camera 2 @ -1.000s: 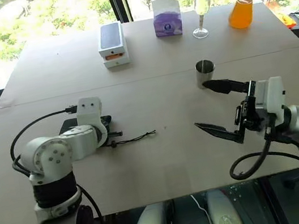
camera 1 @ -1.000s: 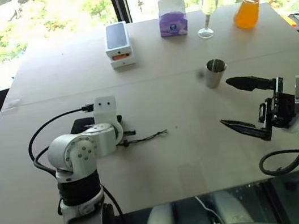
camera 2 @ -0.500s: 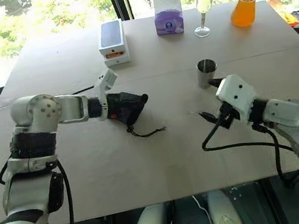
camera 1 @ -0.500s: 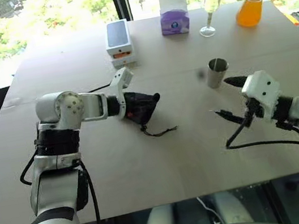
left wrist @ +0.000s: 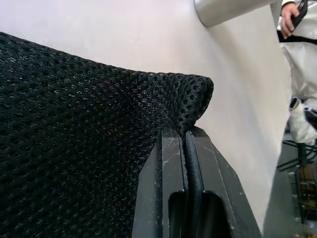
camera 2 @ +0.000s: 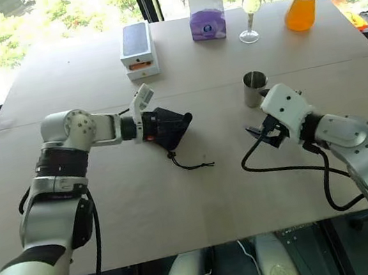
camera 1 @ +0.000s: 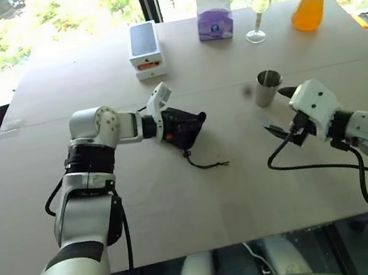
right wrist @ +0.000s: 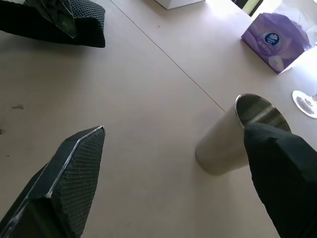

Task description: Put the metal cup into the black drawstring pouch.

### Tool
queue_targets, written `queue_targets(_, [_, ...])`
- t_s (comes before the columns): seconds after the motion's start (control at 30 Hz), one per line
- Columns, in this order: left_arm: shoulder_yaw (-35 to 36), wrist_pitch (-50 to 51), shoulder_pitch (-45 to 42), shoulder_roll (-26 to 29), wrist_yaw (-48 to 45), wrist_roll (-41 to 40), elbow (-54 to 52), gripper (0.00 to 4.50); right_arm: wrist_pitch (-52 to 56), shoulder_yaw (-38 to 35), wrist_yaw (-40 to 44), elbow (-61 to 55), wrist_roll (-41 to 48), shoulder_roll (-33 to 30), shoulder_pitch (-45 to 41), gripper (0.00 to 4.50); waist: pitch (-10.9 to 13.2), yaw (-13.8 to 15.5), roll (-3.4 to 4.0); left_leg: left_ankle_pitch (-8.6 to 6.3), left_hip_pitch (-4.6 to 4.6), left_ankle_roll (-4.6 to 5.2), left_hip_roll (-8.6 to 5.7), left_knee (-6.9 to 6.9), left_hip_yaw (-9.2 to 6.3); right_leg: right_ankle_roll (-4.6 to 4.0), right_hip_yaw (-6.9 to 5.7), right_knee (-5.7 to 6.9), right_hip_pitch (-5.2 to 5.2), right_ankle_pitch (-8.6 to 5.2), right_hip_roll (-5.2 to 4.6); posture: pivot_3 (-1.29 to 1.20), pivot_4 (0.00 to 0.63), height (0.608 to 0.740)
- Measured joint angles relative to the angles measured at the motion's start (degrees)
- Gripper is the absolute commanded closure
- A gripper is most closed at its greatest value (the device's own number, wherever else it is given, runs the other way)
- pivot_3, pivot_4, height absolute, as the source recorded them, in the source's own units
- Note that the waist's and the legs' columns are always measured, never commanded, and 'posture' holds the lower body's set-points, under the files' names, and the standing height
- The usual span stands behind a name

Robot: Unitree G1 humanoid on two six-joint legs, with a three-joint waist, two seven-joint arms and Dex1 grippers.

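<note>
left gripper (left wrist: 185, 148) is clamped on the black drawstring pouch (camera 1: 183, 126), fingers pinched tight on a corner of the mesh fabric in the left wrist view. pouch sits centre-left of the left eye frame, held off the table (camera 1: 182, 208) at the end of the outstretched left arm, its cord (camera 1: 206, 162) trailing down onto the tabletop just below it.

right gripper (right wrist: 173, 158) has its jaws spread wide, nothing between them. in the right wrist view one finger (right wrist: 282, 163) overlaps the metal cup's rim side, can't tell if it touches; the other finger (right wrist: 69, 173) is well apart from the cup over bare table.

metal cup (camera 1: 267, 88) stands upright on the table, right of centre in the left eye frame, just above the right gripper and well apart from the pouch.

far edge of the table, top of frame: white phone box (camera 1: 145, 50), purple tissue box (camera 1: 214, 15), wine glass (camera 1: 259, 5), flask of orange liquid (camera 1: 309, 1).
</note>
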Motion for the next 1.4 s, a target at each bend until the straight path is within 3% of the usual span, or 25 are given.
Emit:
queue_targets(0.43, [-5.21, -11.84, 6.46, -0.23, -1.98, 11.21, -7.83, 4.48, 1.91, 0.02, 0.17, -1.79, -0.63, 1.20, -0.14, 0.00, -0.01, 0.11, 0.01, 0.00, 0.00, 0.00, 0.00, 0.02, -0.02, 0.00, 0.16, 0.04, 0.00, 0.00, 0.00, 0.00, 0.150, 0.740])
queue_targets(0.47, [-5.60, -12.44, 6.66, -0.11, -2.11, 12.13, -8.51, 3.89, 2.40, 0.02, 0.17, -2.25, -0.54, 1.26, -0.37, 0.00, -0.01, 0.11, 0.01, 0.00, 0.00, 0.00, 0.00, 0.04, -0.02, 0.00, 0.16, 0.05, 0.01, 0.00, 0.01, 0.00, 0.150, 0.740])
queue_targets(0.53, [-7.02, -14.77, 7.49, 0.62, -2.95, 14.03, -10.94, 3.13, 2.88, 0.02, 0.15, -2.56, -0.55, 1.30, -0.62, 0.00, -0.01, 0.07, 0.01, 0.00, 0.01, 0.00, 0.00, 0.06, -0.01, 0.01, 0.17, 0.06, 0.01, 0.01, 0.01, 0.00, 0.150, 0.740])
queue_targets(0.57, [-7.38, -15.55, 7.73, 0.86, -3.07, 14.54, -11.49, 3.06, 2.94, 0.02, 0.14, -2.56, -0.56, 1.31, -0.64, 0.00, -0.01, 0.05, 0.01, 0.00, 0.01, 0.00, 0.00, 0.06, 0.00, 0.01, 0.18, 0.06, 0.02, 0.01, 0.01, 0.00, 0.150, 0.740])
queue_targets(0.8, [-12.61, -26.32, 14.53, 7.31, -3.85, 23.68, -24.73, 3.06, 1.86, -4.47, 2.32, -9.45, 7.90, 5.81, 4.93, 0.00, -0.01, 0.14, 0.01, -0.01, 0.01, 0.01, 0.03, 0.01, -0.03, 0.00, 0.20, 0.03, 0.02, 0.01, 0.01, 0.00, 0.150, 0.740])
queue_targets(0.93, [-13.25, -26.92, 18.07, 9.76, -3.73, 26.03, -30.63, 3.06, -0.32, -5.25, 5.89, -13.98, 9.91, 3.18, 11.30, 0.00, -0.01, 0.26, 0.01, -0.08, 0.04, 0.14, 0.00, 0.14, -0.04, 0.03, 0.16, 0.07, 0.12, 0.02, 0.00, 0.00, 0.150, 0.740])
queue_targets(1.17, [-11.33, -24.60, 20.45, 12.13, -0.80, 28.38, -41.91, 3.06, -1.56, -10.12, 7.98, -15.49, 14.40, 2.52, 14.77, 0.00, -0.01, 0.04, 0.01, -0.13, 0.14, 0.25, 0.04, 0.15, -0.07, 0.06, 0.18, 0.22, 0.15, 0.04, 0.09, 0.00, 0.150, 0.740])
queue_targets(1.4, [-16.05, -30.13, 29.06, 15.86, 4.40, 40.21, -52.02, 3.06, -1.99, -10.90, 8.13, -15.50, 16.55, 1.27, 15.48, 0.00, -0.02, 0.21, 0.02, -0.14, 0.14, 0.28, 0.03, 0.14, -0.04, 0.06, 0.20, 0.16, 0.18, 0.04, 0.08, 0.00, 0.150, 0.740])
